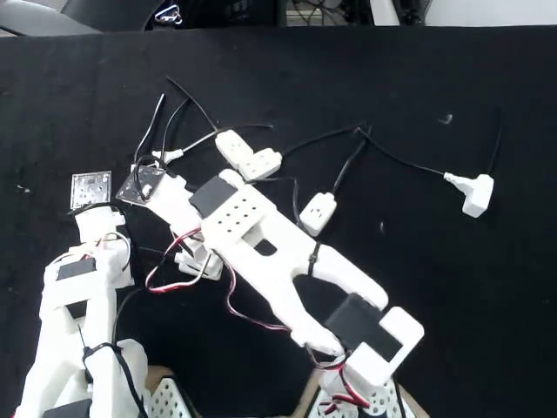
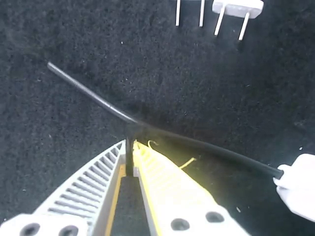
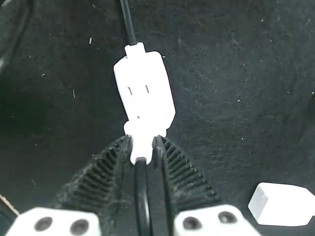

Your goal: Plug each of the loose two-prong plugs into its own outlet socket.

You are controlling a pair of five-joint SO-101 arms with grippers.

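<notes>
While the right pincer [image 3: 142, 147] pinches a plug [image 3: 140, 138], socket [image 3: 145, 93] touching just ahead, the left pincer [image 2: 130, 145] nips a cable [image 2: 93, 96].

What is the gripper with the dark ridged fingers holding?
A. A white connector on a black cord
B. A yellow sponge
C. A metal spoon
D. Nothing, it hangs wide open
A: in the right wrist view the right gripper has its fingers closed on the narrow end of the white connector, and a black cord runs off from the connector's far end.
</notes>
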